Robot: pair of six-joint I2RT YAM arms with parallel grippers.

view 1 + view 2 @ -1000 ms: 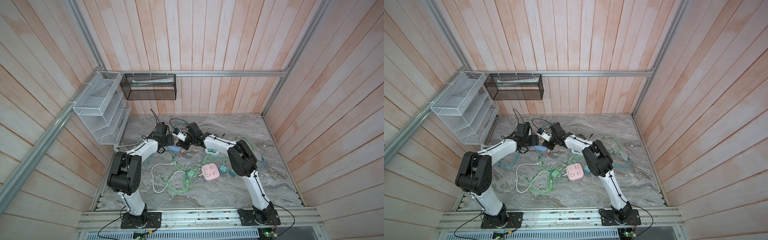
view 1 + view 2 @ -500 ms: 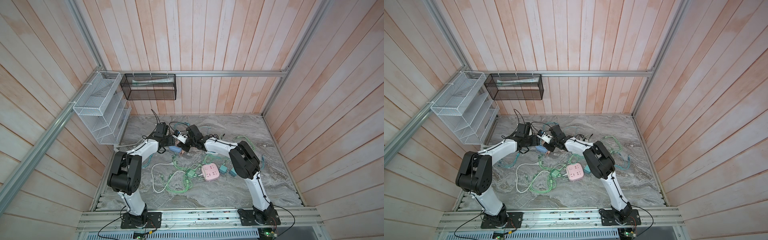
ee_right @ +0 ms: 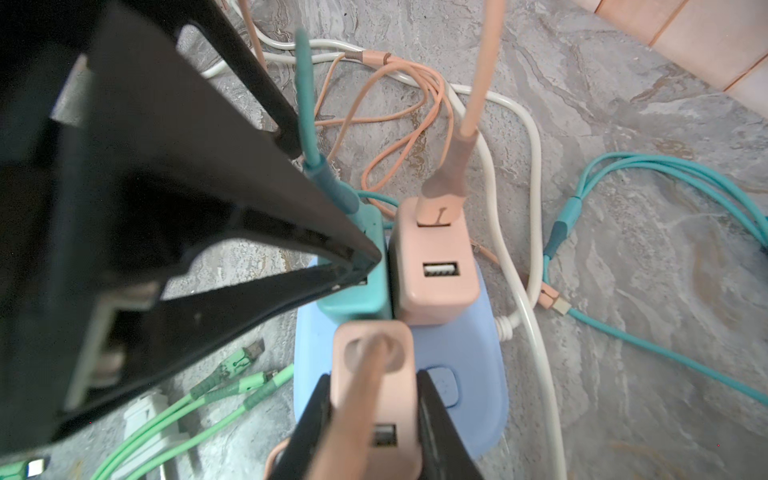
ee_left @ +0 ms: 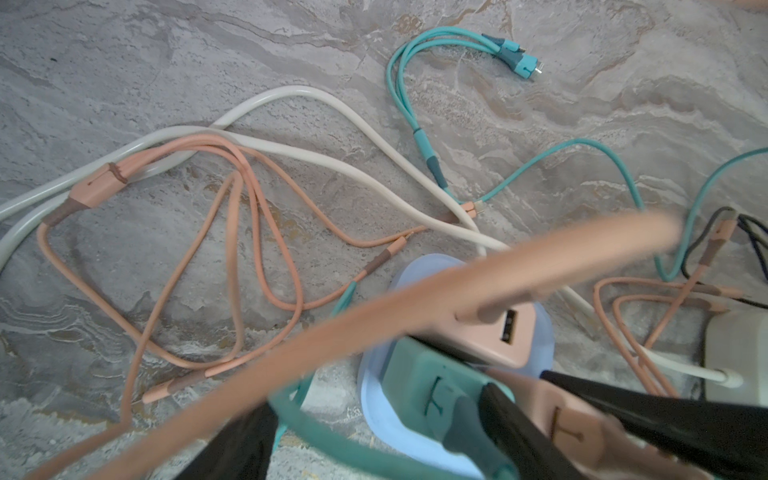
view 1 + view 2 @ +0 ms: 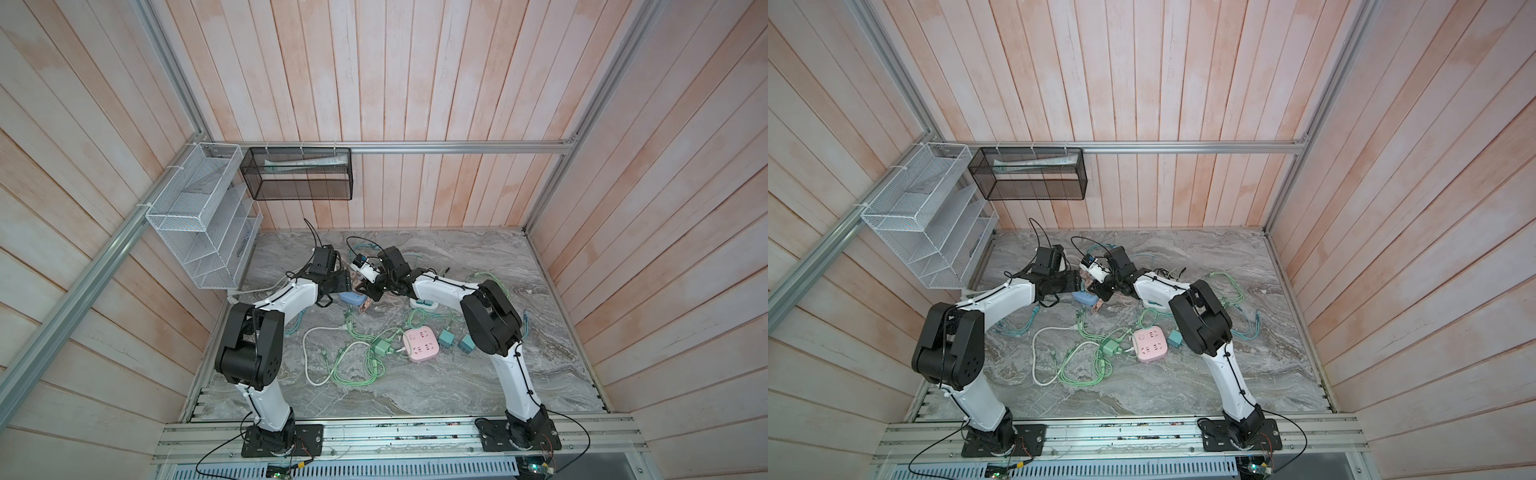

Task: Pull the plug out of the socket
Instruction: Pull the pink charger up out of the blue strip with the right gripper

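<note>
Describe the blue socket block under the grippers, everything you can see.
The blue socket block is pale blue, smooth plastic with rounded edges. It lies flat on the marble table, top face up. A teal adapter and a free pink adapter stand plugged into its top, side by side. A gripped pink adapter sits over its near end, clamped by the right gripper; whether it is fully seated cannot be told. A rounded button marks the top, and a white cord leaves one side.

- pink power strip [image 5: 420, 344] mid-table, green adapter [image 5: 381, 347] just beside it
- two teal adapters [image 5: 446, 338] on its other side
- green cables [image 3: 216, 388] tangled, white cord [image 5: 306, 353] looped
- white wire rack [image 5: 195, 224] and black mesh basket [image 5: 297, 178] on the walls
</note>
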